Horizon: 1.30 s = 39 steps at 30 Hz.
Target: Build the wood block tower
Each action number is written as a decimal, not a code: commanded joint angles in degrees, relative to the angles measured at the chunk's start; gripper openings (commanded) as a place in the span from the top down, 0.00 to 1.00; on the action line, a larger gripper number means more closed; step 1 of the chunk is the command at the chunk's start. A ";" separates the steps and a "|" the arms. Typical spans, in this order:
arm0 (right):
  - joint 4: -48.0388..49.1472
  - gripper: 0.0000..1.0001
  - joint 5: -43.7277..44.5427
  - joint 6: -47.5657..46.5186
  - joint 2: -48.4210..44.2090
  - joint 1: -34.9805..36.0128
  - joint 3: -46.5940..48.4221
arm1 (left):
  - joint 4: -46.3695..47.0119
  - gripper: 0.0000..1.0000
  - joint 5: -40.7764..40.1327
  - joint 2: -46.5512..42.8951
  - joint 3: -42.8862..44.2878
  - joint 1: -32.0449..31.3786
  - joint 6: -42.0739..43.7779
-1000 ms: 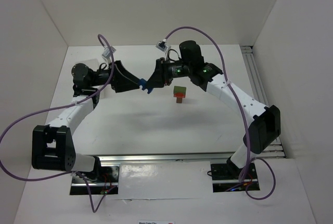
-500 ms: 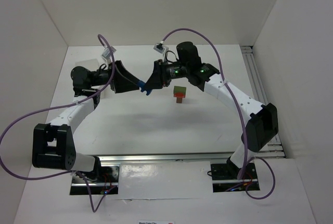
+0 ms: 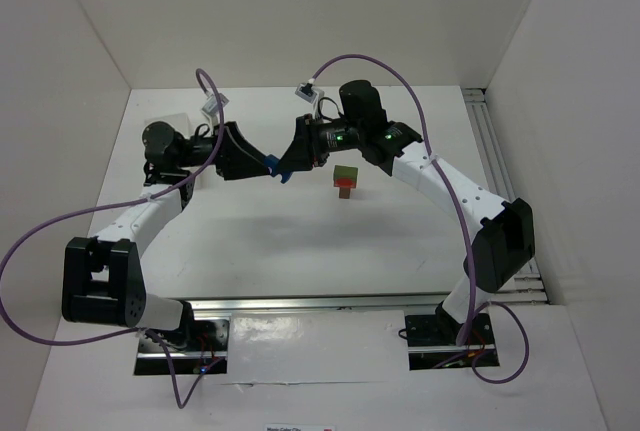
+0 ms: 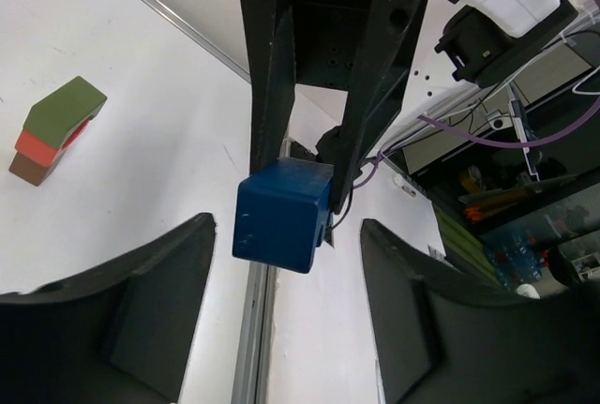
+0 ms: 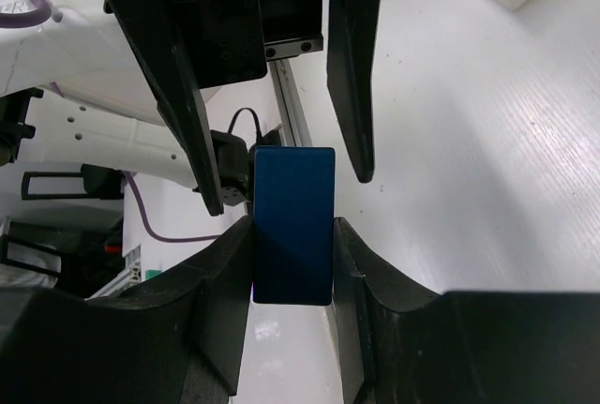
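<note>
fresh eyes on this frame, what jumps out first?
The two arms meet tip to tip in mid-air over the table centre: the right gripper is shut on the blue block, and the left gripper is open around it. Just to their right a small block stack stands alone, olive green over red over brown.

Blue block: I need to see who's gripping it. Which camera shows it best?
Right wrist: the blue block sits large and centred, pinched by the right gripper. Left wrist shows it too, clear of the open left gripper. Top view shows just a blue speck between both arms.
</note>
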 commanded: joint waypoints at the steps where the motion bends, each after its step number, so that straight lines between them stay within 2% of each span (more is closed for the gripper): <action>1: 2.48 0.62 -0.84 -0.22 -0.31 0.49 1.13 | 7.58 0.29 0.82 -0.89 0.17 -0.23 -1.88; 3: 2.48 0.62 -0.84 -0.22 -0.31 0.49 1.13 | 12.41 0.39 1.52 -0.36 0.16 -0.23 -4.27; 12: 2.48 0.62 -0.31 -0.22 0.75 0.49 1.13 | 22.01 0.81 2.04 1.93 -0.36 -0.23 -12.36; 14: 1.86 0.56 0.22 -0.22 0.75 0.49 1.13 | 21.41 0.87 2.05 1.93 -0.36 -0.23 -12.36; 15: 0.99 0.46 1.00 -0.83 1.36 0.49 1.83 | 19.14 0.94 2.05 1.93 -0.36 -0.23 -12.36; 17: -1.63 0.23 2.23 -2.23 1.36 0.49 3.14 | 13.26 1.00 1.35 1.93 0.16 0.64 -8.61; 18: -2.87 0.17 3.11 -2.94 1.36 0.49 3.76 | 10.18 1.00 0.56 1.23 0.16 1.18 -7.54; 20: -7.42 0.10 6.97 -5.65 1.36 0.49 6.13 | -5.08 1.00 -2.15 -0.35 0.78 3.19 -0.99; 22: -10.16 0.08 9.34 -7.24 0.58 0.49 7.37 | -19.57 1.00 -4.79 -1.05 2.70 3.82 5.09; 23: -11.48 0.08 10.58 -7.95 -0.21 0.49 7.37 | -34.70 1.00 -8.63 -1.06 4.54 4.51 8.35; 24: -14.02 0.08 11.90 -9.26 -0.74 0.49 8.15 | -42.94 1.00 -11.46 -1.76 5.86 4.52 14.90; 25: -15.35 0.07 13.47 -9.79 -0.75 0.49 8.68 | -50.33 1.00 -14.79 -1.76 6.92 4.52 17.14; 26: -16.58 0.07 16.62 -10.32 -2.23 0.49 8.69 | -56.93 1.00 -21.79 -2.37 7.80 5.13 18.56; 27: -18.51 0.07 18.31 -10.94 -2.85 0.49 8.69 | -65.35 1.00 -24.47 -2.38 7.81 5.14 18.57; 33: -21.24 0.07 33.77 -9.62 -8.13 0.49 5.36 | -75.70 1.00 -39.40 -11.59 -1.58 6.89 9.45; 37: -23.88 0.07 45.54 -6.21 -10.50 1.01 4.73 | -83.35 1.00 -48.37 -13.89 -1.59 6.89 4.52; 39: -24.58 0.07 51.51 -5.41 -11.03 1.02 4.12 | -86.34 1.00 -49.89 -13.11 -1.07 6.89 2.67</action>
